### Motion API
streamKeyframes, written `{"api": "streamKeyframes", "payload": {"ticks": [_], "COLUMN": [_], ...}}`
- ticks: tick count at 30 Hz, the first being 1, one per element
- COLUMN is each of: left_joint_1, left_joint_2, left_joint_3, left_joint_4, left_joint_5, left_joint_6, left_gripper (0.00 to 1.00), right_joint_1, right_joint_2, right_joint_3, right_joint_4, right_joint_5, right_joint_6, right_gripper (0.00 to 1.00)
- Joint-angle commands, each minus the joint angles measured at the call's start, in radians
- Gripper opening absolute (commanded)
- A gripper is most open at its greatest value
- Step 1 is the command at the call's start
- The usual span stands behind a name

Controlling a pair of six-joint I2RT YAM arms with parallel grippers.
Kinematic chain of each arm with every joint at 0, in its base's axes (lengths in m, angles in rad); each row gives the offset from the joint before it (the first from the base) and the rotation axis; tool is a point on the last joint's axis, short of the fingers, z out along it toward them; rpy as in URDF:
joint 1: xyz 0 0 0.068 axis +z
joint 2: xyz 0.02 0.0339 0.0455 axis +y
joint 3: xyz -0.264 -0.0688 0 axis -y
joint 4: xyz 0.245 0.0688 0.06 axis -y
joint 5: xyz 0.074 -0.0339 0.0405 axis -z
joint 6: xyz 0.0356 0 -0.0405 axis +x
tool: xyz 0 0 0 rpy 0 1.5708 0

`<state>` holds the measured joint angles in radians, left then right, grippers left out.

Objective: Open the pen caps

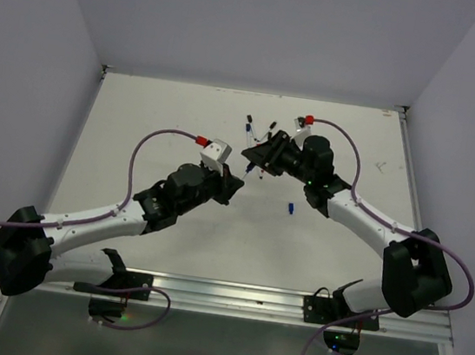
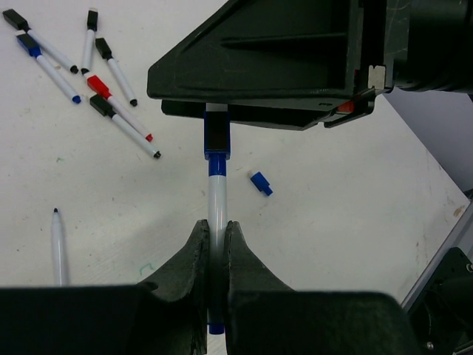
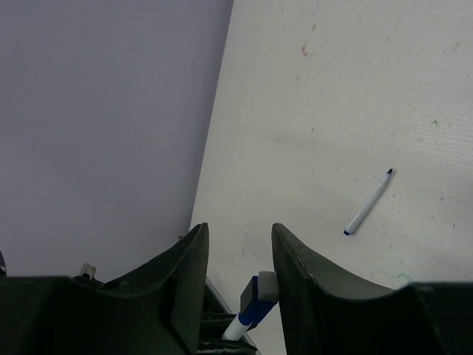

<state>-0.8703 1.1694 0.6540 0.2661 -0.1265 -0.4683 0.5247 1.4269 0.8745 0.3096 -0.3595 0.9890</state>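
Observation:
My left gripper (image 2: 215,225) is shut on the white barrel of a pen (image 2: 216,196), held above the table. The pen's blue cap (image 2: 216,140) sits on its far end. My right gripper (image 3: 239,233) faces the left one, and the cap (image 3: 257,299) lies between its jaws. The jaws stand apart; the cap rests against one finger (image 3: 295,259) with a gap to the other. A loose blue cap (image 2: 261,183) lies on the table to the right of the held pen. In the top view both grippers (image 1: 235,182) (image 1: 253,158) meet at the table's middle.
Several capped pens (image 2: 111,96) with black, blue and red caps lie in a cluster at the far middle. An uncapped pen (image 2: 58,248) lies alone nearer, also in the right wrist view (image 3: 367,203). The grey wall (image 3: 111,111) borders the table.

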Motion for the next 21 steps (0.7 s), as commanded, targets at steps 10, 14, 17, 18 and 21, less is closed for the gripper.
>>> {"api": "streamKeyframes", "payload": {"ticks": [10,14,17,18,21], "left_joint_1": [-0.030,-0.036,-0.039,-0.039,-0.041], "left_joint_2": [0.016,0.019,0.026,0.030,0.036], "left_joint_3": [0.079,0.078,0.076,0.078,0.084], "left_joint_4": [-0.008,-0.008,-0.007,-0.007,-0.010], "left_joint_5": [-0.113,-0.119,-0.122,-0.124,-0.127], "left_joint_6": [0.049,0.054,0.054,0.054,0.056], "left_gripper": [0.00,0.00,0.00,0.00,0.00], "right_joint_1": [0.026,0.028,0.027,0.028,0.032], "right_joint_2": [0.033,0.032,0.047,0.052,0.063], "right_joint_3": [-0.023,-0.022,-0.023,-0.025,-0.025], "right_joint_4": [0.131,0.144,0.167,0.186,0.187], "right_joint_5": [-0.018,-0.013,-0.027,-0.030,-0.033], "right_joint_6": [0.065,0.071,0.097,0.103,0.109], "right_gripper": [0.36,0.29,0.26,0.25,0.25]}}
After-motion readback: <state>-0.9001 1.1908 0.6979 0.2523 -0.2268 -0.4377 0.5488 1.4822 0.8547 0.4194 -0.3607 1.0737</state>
